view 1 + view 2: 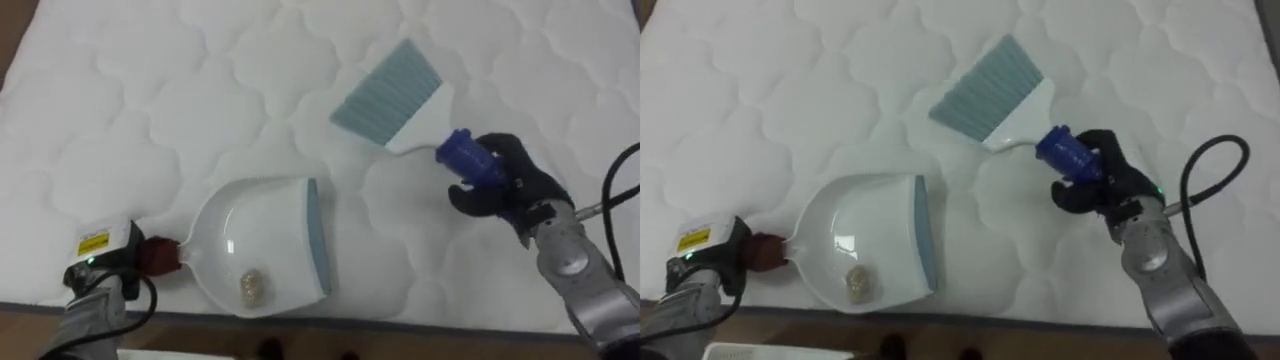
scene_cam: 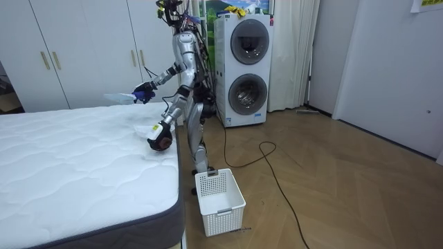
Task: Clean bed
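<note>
In the left eye view, the white plastic dustpan with a grey-blue lip [image 1: 262,240] lies on the white quilted mattress [image 1: 150,90], close to the near edge. A small crumpled ball of litter [image 1: 252,287] sits loose in its bowl. The left hand [image 1: 105,275] is closed round the pan's dark red handle. The right hand [image 1: 505,185] is clamped on the dark blue handle of the white brush with pale blue bristles [image 1: 390,90], beyond the lip.

I'd worry about the lift: tip the lip down and the ball rolls back out.

The room view adds that the brush hangs clear above the mattress and that a white slatted plastic basket [image 2: 220,200] stands on the floor at the bed's corner.

The right eye view shows what looks like that basket's rim under the left hand.
</note>
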